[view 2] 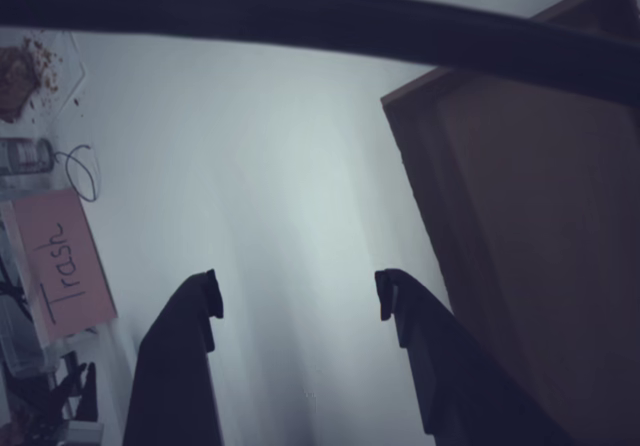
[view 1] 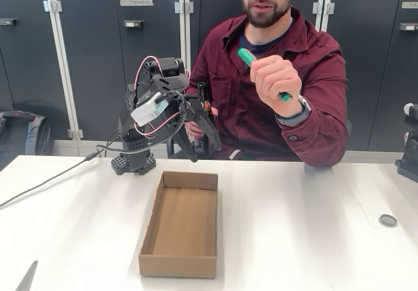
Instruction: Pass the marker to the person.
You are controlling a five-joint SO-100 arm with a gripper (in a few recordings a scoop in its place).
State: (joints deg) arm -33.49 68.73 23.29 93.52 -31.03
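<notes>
The person (view 1: 261,108) sits behind the table and holds the marker (view 1: 248,57) up in a raised hand, green cap toward the upper left. The black arm stands at the table's back left. My gripper (view 1: 205,151) hangs fingers down above the table, left of and below the marker and apart from it. In the wrist view my gripper (view 2: 297,296) is open, with bare white table between the two dark fingers (view 2: 200,311). The person's other hand (view 1: 191,130) rests just behind the gripper.
An open cardboard box (view 1: 151,220) lies on the white table (view 1: 313,239) in front of the arm, and appears as the box (view 2: 520,246) at the right in the wrist view. A pink "Trash" sign (view 2: 65,266) lies to the left. A cable (view 1: 46,181) runs off left. A small round disc (view 1: 388,220) lies at right.
</notes>
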